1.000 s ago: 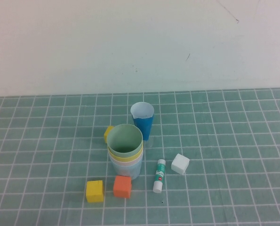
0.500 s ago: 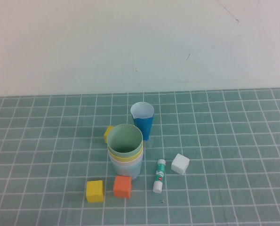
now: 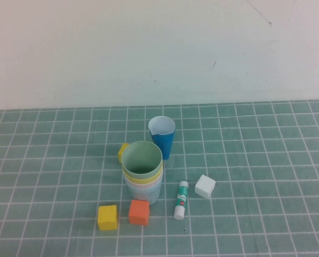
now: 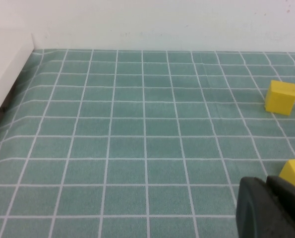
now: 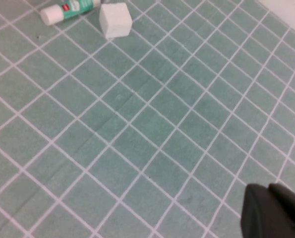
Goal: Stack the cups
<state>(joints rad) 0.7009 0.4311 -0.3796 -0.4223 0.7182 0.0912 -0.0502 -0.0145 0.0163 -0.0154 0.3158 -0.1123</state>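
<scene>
The cups (image 3: 142, 172) stand nested in one stack near the middle of the table in the high view. The pale green one (image 3: 142, 158) is on top, with a yellow rim (image 3: 143, 180) below it, then a pink rim, and the light blue cup (image 3: 143, 195) at the bottom. Neither arm shows in the high view. In the left wrist view my left gripper (image 4: 266, 182) is shut and empty, high over the mat. In the right wrist view my right gripper (image 5: 269, 189) is also shut and empty over bare mat. No cups appear in either wrist view.
A narrow dark blue cup (image 3: 163, 137) stands just behind the stack, with a yellow cube (image 3: 123, 152) beside it. In front lie a yellow cube (image 3: 108, 217), an orange cube (image 3: 139, 212), a glue stick (image 3: 181, 199) and a white cube (image 3: 205, 186). A white wall closes the back.
</scene>
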